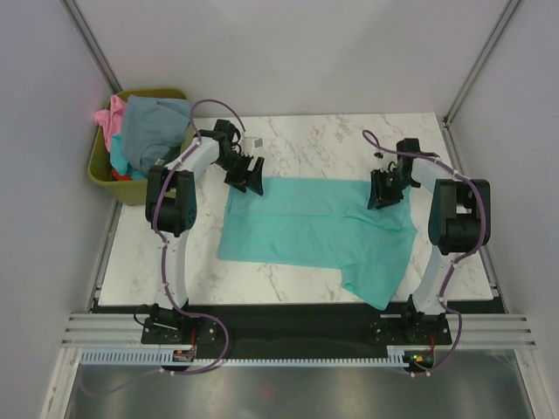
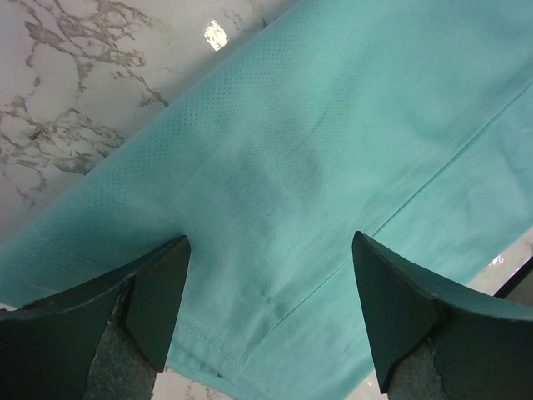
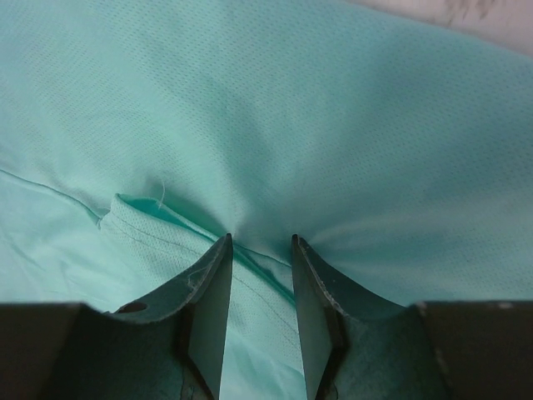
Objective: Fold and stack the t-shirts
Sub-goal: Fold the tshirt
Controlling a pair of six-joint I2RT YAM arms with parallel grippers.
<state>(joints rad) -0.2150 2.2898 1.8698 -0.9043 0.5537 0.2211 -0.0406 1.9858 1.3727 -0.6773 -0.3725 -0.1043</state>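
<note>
Now right jaws stand part open over the teal t-shirt (image 3: 350, 125); left jaws (wide apart) stand over its edge.

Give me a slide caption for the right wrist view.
Right gripper part open over a fold of the teal t-shirt.

Plain white walls (image 1: 288, 52) and metal corner posts (image 1: 472, 74) enclose a white marble table (image 1: 297, 275), an olive-green bin (image 1: 99, 170) off its far left corner, seemingly brushed-metal flooring (image 1: 288, 393) beyond its near edge.
</note>
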